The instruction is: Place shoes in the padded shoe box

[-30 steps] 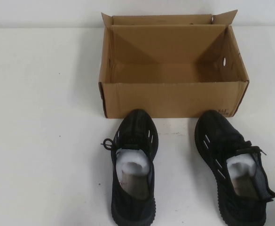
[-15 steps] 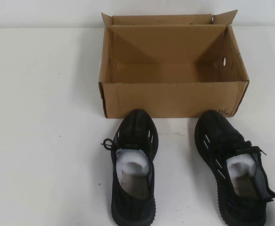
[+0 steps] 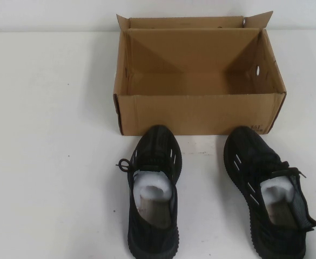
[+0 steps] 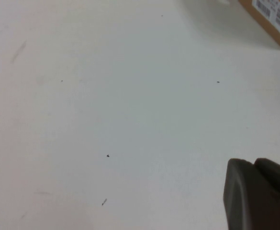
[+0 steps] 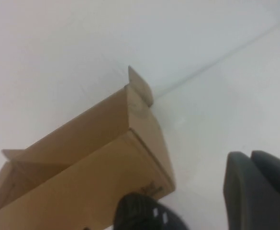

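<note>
high view: the padded shoe box stands open and empty at the back of the white counter. both shoes, left shoe and right shoe, sit just in front of it, toes toward it. no arm shows, so nothing is packed yet.

left wrist view: the left gripper hangs over bare counter, a box corner nearby; i cannot tell how its jaws stand.

right wrist view: the right gripper hangs near the box and one shoe toe; jaws likewise unclear.

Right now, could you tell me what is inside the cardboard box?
The padded shoe box shows only bare brown walls and floor; its front wall hides the nearest floor strip. Both shoes sit outside. The left gripper and right gripper are away from it.
</note>
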Available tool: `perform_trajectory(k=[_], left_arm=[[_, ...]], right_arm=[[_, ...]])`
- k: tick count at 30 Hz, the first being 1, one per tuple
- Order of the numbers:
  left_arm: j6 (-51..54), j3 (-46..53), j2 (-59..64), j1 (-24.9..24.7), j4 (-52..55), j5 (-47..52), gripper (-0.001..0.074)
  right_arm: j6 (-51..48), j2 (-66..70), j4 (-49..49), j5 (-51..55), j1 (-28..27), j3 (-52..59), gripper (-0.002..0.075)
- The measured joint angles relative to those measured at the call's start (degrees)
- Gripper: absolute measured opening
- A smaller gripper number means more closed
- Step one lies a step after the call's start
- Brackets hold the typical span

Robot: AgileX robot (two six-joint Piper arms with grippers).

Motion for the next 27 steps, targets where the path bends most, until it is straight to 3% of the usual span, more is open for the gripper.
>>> perform_trajectory(k=[6,16,27], left_arm=[[0.0,0.0,0.0,0.0,0.0,0.0,0.0000],[0.0,0.0,0.0,0.0,0.0,0.0,0.0000],[0.0,0.0,0.0,0.0,0.0,0.0,0.0000]], right_arm=[[0.0,6.5,0.6,12.4,0.0,-9.5,-0.0008],[0.0,31.6,-10.9,41.1,0.0,-29.4,-0.0008],[-11.4,55.5,-15.8,52.9,1.3,-46.2,-0.0008]])
